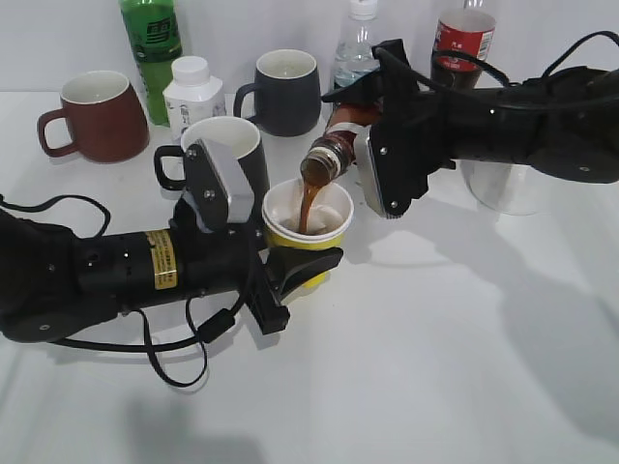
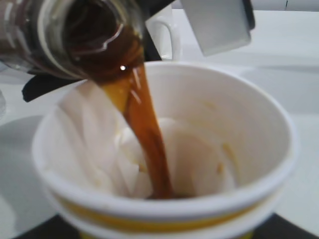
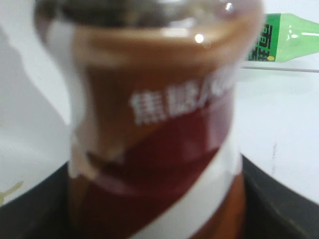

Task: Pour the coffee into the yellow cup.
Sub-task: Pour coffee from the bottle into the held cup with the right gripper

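On the left of the exterior view the left hand [image 1: 302, 266] pinches the yellow cup [image 1: 308, 217] low on its wall, its 2 dark fingers closed around the base so the cup is held upright above the desk [image 1: 464, 367] and, as I judge it, cannot slide or tip while it fills; the grip sits below the rim, which leaves the mouth free. Just behind that arm stands a black mug [image 1: 224, 150], close to the cup but apart from it. To the right, the right hand [image 1: 372, 126] is clamped on the bottle [image 1: 338, 145], tipped neck-down toward the left with its mouth just above the cup's rim, and a thin stream of coffee [image 1: 306, 208] drops inside near the middle, so the short fall likely keeps splashing down. The exterior view alone gives this layout of both arms. The left wrist view looks into the cup [image 2: 164, 164]: its white inside is nearly bare, the coffee [image 2: 149, 144] only pooling at the bottom, so pouring seems at an early stage. The right wrist view alone shows the bottle [image 3: 154, 129] label, brown and maroon with a white band and white lettering, blurred, gripped at the lower edges of the frame.
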